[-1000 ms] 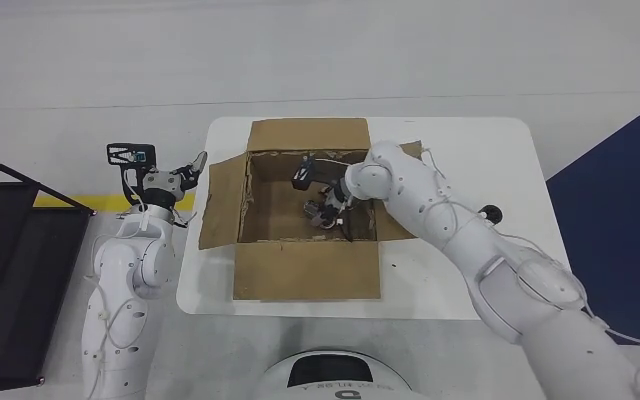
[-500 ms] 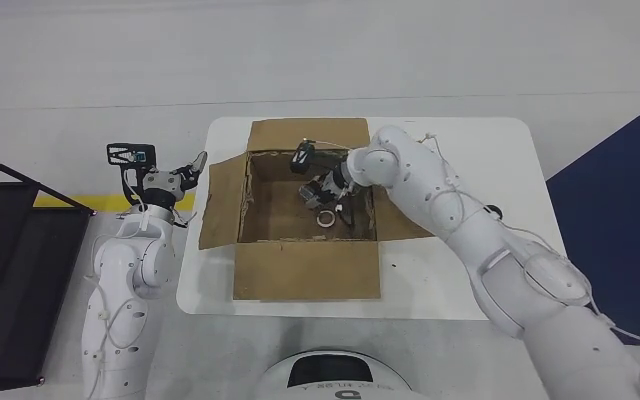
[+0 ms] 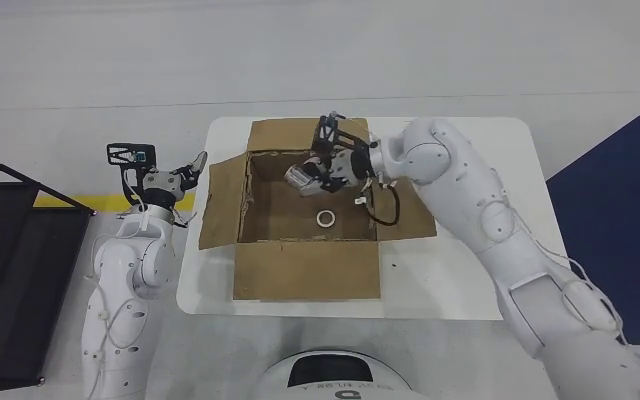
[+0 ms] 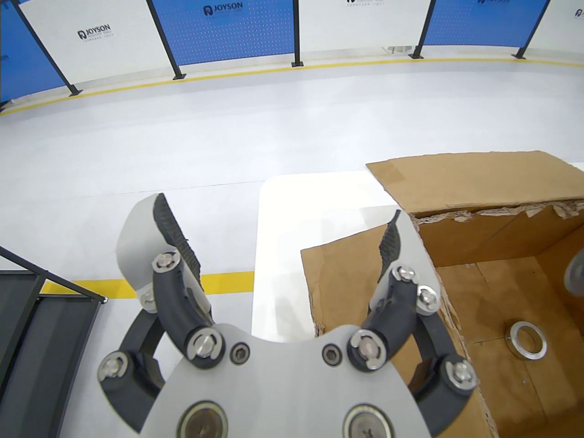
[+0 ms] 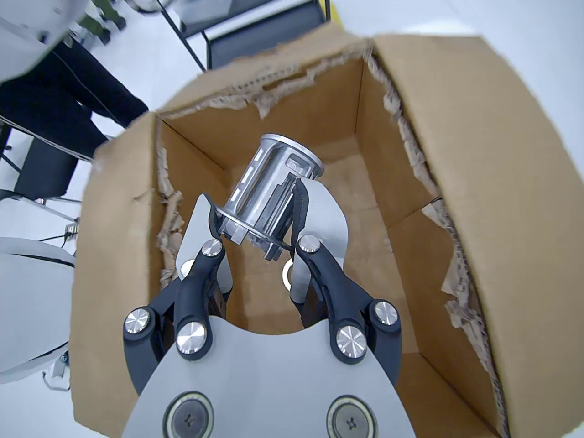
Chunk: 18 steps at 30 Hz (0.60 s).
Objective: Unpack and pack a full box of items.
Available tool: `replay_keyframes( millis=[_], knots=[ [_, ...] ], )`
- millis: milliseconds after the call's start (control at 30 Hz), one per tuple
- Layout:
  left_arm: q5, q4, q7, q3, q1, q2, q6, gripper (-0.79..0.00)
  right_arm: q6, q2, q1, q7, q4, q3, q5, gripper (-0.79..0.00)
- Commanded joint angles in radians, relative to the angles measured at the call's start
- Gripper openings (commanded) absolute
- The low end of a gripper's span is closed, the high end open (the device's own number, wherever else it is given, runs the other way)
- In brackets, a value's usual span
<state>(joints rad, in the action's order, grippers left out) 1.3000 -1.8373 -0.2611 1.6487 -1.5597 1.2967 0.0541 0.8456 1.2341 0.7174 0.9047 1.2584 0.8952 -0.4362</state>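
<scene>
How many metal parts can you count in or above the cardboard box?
2: a cylinder held in the right gripper above the box, a ring on its floor. Others may be hidden.

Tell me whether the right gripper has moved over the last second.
Yes. The right gripper, shut on the metal cylinder, moved off the ring toward the box's far wall.

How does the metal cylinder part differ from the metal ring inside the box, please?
Shape: the metal cylinder part is long, slotted and flanged; the metal ring is flat and plain. State: the cylinder part is held tilted in the right gripper, off the floor; the ring lies loose on the floor of the box. Both are bare silvery metal.
</scene>
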Motion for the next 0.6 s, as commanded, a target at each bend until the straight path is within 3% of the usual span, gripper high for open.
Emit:
replay_keyframes(
  millis=[0, 133, 267, 400, 567],
  knots=[
    [0.0, 0.0, 0.0, 0.0, 0.0, 0.0, 0.0, 0.0, -0.007, -0.043, 0.09, -0.001, 0.128, 0.138, 0.004, -0.785],
    [0.0, 0.0, 0.0, 0.0, 0.0, 0.0, 0.0, 0.0, -0.084, -0.112, 0.303, 0.004, 0.369, 0.413, -0.025, -0.785],
    [0.0, 0.0, 0.0, 0.0, 0.0, 0.0, 0.0, 0.0, -0.172, -0.152, 0.533, -0.031, 0.564, 0.699, -0.025, -0.785],
    [0.0, 0.0, 0.0, 0.0, 0.0, 0.0, 0.0, 0.0, -0.239, -0.168, 0.746, -0.082, 0.669, 0.94, -0.009, -0.785],
    [0.0, 0.0, 0.0, 0.0, 0.0, 0.0, 0.0, 0.0, -0.359, -0.168, 0.944, -0.128, 0.712, 1.144, 0.004, -0.785]
  ],
)
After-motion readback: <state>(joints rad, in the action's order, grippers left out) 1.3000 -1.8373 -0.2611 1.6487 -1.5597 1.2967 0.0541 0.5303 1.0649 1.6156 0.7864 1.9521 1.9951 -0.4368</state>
